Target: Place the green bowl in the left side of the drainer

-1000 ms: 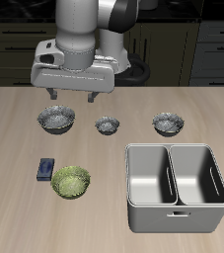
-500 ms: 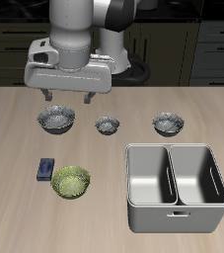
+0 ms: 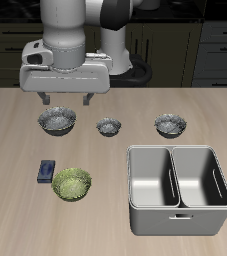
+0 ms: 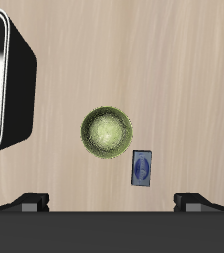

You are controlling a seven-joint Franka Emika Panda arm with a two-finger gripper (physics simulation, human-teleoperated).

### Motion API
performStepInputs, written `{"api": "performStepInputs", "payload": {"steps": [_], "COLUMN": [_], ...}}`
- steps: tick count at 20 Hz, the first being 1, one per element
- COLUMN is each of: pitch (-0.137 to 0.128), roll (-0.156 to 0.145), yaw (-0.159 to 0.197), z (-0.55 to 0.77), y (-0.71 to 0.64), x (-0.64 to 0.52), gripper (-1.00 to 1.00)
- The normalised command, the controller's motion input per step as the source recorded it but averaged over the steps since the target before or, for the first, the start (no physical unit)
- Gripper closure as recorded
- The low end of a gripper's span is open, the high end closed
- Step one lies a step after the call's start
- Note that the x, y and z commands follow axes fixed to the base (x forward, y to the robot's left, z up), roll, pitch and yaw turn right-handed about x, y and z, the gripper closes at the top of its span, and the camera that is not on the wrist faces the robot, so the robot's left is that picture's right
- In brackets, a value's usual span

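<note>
The green bowl is small, round and yellow-green with a ribbed surface. It rests upright on the table near the front edge. In the wrist view the green bowl lies below the camera, between the two fingertips. My gripper hangs high above the table, farther back than the bowl, open and empty. The drainer is a light-grey tub with a central divider and two deep, empty compartments; the drainer shows partly in the wrist view.
Three grey-silver patterned bowls stand in a row farther back. A small blue block lies close beside the green bowl, also seen as the blue block. Dark cabinets stand behind the table.
The gripper has drifted sideways away from the drainer's side and slightly toward the table's front, staying open. The bowls and drainer have not moved.
</note>
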Motion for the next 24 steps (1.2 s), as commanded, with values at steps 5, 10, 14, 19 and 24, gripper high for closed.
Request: {"api": "performStepInputs", "payload": {"steps": [5, 10, 14, 19, 24], "pitch": [-0.025, -0.032, 0.000, -0.005, -0.009], "roll": [0.053, 0.039, -0.001, -0.034, -0.022], "yaw": [0.002, -0.013, -0.026, -0.021, -0.015], "z": [-0.02, -0.01, -0.06, -0.06, -0.13], "y": [-0.03, 0.03, -0.12, -0.15, 0.01], "x": [0.01, -0.05, -0.03, 0.02, 0.02], "gripper": [-1.00, -1.00, -1.00, -1.00, -1.00]}}
